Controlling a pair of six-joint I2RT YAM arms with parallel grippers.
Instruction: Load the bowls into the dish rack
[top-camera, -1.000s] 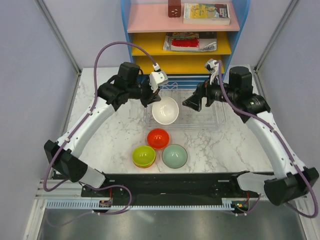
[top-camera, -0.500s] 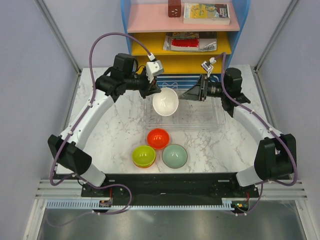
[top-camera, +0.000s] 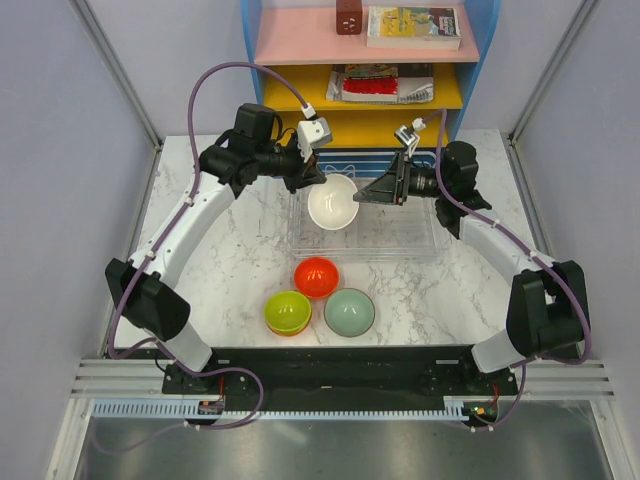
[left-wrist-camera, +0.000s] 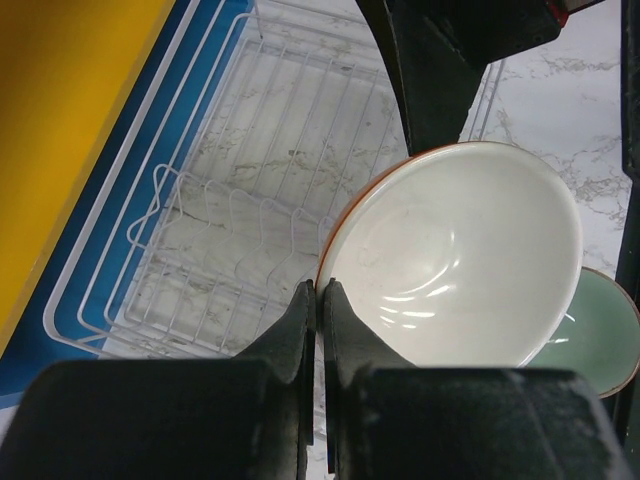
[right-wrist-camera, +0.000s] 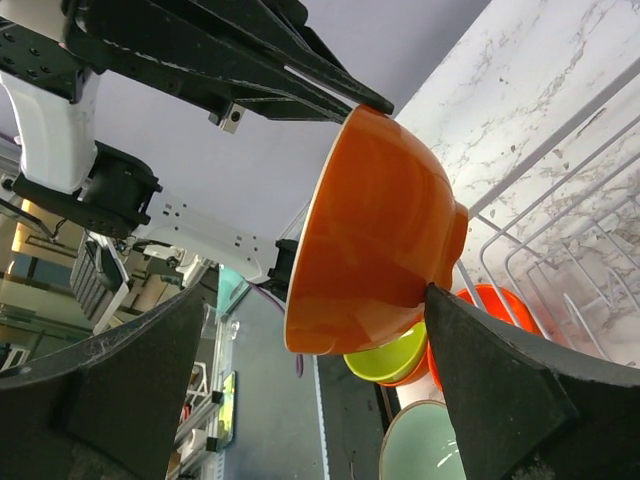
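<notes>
Marble table (top-camera: 230, 260): orange bowl (top-camera: 333, 203) above dish rack (top-camera: 400, 228)

Our left arm (top-camera: 190, 215) arcs up from its base and bends right at the far end. Left pincer (left-wrist-camera: 319, 292) has its fingers pressed together on the rim of the bowl (left-wrist-camera: 455, 255) (orange outside, white inside). Our right arm (top-camera: 500, 240) reaches far and turns left, with the right pincer (top-camera: 368, 193) pointing at the left one. Its fingers (right-wrist-camera: 110, 400) are spread wide, one on either side of the bowl; we can't tell if they touch it.
</notes>
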